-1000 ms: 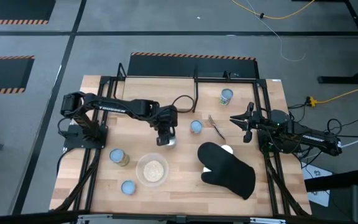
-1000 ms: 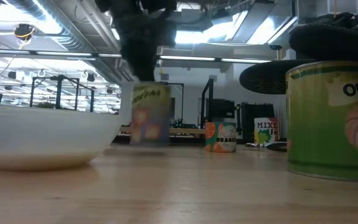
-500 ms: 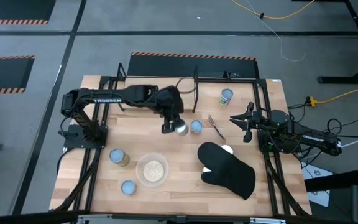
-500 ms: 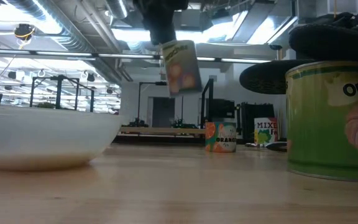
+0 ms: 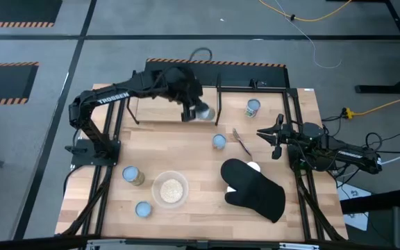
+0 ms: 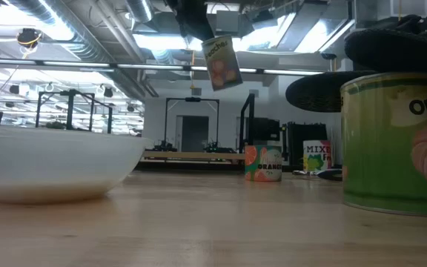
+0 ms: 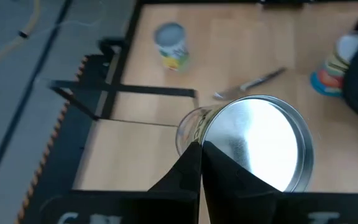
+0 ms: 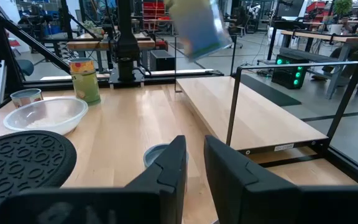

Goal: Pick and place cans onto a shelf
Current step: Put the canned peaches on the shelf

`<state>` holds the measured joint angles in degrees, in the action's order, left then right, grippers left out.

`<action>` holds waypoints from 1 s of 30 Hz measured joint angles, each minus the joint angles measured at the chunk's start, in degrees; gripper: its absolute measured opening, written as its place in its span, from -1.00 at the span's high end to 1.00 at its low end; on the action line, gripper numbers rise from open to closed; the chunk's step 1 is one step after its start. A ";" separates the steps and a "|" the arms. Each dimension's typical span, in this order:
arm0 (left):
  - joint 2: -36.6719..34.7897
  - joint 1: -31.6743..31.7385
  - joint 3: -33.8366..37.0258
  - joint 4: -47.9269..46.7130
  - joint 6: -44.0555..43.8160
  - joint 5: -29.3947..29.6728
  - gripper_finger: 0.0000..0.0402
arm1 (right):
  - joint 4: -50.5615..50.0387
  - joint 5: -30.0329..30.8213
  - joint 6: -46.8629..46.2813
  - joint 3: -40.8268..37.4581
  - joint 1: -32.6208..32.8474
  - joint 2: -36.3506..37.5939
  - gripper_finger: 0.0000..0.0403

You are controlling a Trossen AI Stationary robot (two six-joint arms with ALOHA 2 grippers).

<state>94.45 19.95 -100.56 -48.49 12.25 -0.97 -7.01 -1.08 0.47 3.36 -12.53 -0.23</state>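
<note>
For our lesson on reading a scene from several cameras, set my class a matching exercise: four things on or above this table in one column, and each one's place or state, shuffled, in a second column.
Things:
1. can in the left gripper
2. clear bowl
3. black oven mitt
4. right gripper

Places or states:
A. lies on the table's right half
B. held in the air, tilted, above the shelf
C. waits at the table's right edge, holding nothing
D. stands near the front edge, holding pale grain

Pairs: 1-B, 2-D, 3-A, 4-C

The left arm is stretched toward the table's far edge, its gripper [image 5: 194, 111] raised and clamped on a can [image 5: 204, 112]. The right arm is kept low at the right edge, its gripper [image 5: 271, 137] nearly closed.
</note>
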 joint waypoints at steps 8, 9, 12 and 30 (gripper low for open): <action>-0.02 8.41 -0.89 3.20 1.27 0.05 1.00 | -0.01 0.00 0.01 0.00 0.01 -0.01 0.68; 0.09 9.46 -0.89 3.41 1.72 0.10 1.00 | 0.00 0.00 0.02 0.00 0.00 -0.01 0.68; 1.90 12.04 -0.98 5.96 1.54 -0.75 1.00 | -0.02 0.00 0.00 0.00 0.00 -0.02 0.68; 15.36 19.16 -0.96 9.34 1.38 -6.25 1.00 | -0.02 0.00 0.02 0.00 0.00 0.00 0.68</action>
<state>109.81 39.11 -101.51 -39.16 13.63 -7.22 -7.03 -1.08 0.49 3.36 -12.53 -0.23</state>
